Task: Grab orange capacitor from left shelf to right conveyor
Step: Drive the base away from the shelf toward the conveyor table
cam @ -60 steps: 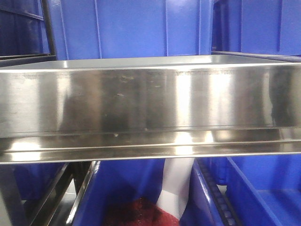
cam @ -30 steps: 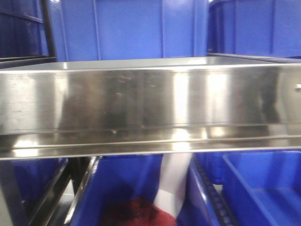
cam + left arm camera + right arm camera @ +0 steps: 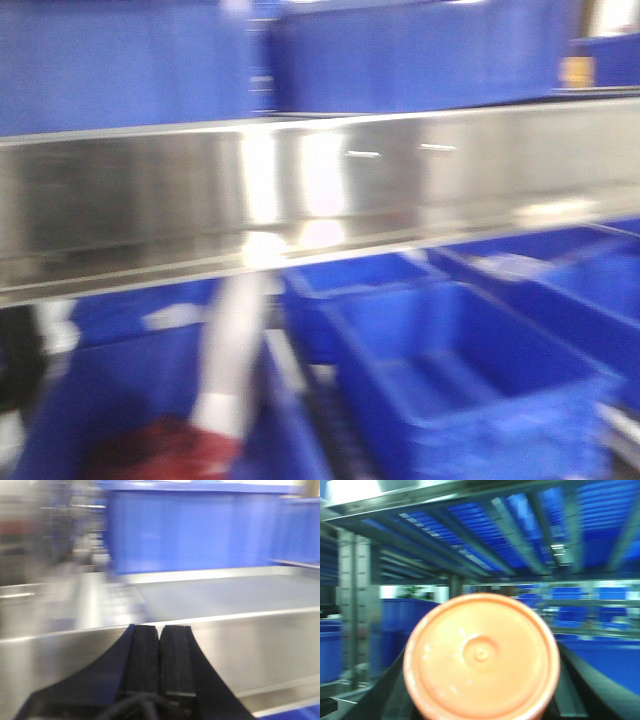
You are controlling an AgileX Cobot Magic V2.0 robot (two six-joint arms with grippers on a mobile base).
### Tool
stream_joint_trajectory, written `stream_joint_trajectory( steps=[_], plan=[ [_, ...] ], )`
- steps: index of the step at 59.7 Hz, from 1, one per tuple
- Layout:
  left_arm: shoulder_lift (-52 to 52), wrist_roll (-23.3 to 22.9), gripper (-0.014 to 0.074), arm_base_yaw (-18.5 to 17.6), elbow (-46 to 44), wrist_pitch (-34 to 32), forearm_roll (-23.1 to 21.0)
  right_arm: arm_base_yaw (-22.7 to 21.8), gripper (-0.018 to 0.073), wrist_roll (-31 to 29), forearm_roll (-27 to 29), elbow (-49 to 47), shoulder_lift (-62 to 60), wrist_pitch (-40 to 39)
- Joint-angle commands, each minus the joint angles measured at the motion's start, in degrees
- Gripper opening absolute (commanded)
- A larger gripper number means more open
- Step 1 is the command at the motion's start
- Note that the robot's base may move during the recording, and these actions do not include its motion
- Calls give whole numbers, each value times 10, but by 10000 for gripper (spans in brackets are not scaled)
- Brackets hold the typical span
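The small orange cylindrical capacitor [image 3: 481,655] fills the middle of the right wrist view. Its round flat end, with a raised rim and a small centre dimple, is turned straight to the camera, so its side cannot be seen. It sits between the two dark fingers [image 3: 577,680] of the right claw [image 3: 481,695], which show as black wedges on either side of its lower half. The claw is clamped around the cylinder, open only to the cylinder's own width. What lies beneath is hidden by the cylinder itself. Behind it, blurred, is grey steel racking [image 3: 355,605] with an upright post at the left, and rows of blue plastic bins [image 3: 580,610] sit on the racks above and to the right.

The wide shiny stainless-steel shelf [image 3: 300,190] runs across the front view, its tall reflective lip streaked with bright glare. Blue bins stand above it, and open-topped ones sit below it to the right. At lower left a white tube-like shape [image 3: 232,360] slants down to a patch of red material [image 3: 160,450]. This view is heavily blurred.

The left claw [image 3: 159,632] is clenched on nothing, its two black pads pressed flat together. It points at the shelf lip from near it. Beyond the lip lies the flat grey shelf floor, with a blue bin wall behind it.
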Motion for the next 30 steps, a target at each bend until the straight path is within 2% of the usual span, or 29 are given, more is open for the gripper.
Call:
stream_joint_trajectory(
  steps=[1, 30],
  plan=[
    [-4, -4, -126, -1, 12, -52, -1, -3, 52, -4, -6, -12, -1, -49],
    [-4, -4, -126, -1, 12, -52, -1, -3, 52, -4, -6, -12, -1, -49]
  ],
)
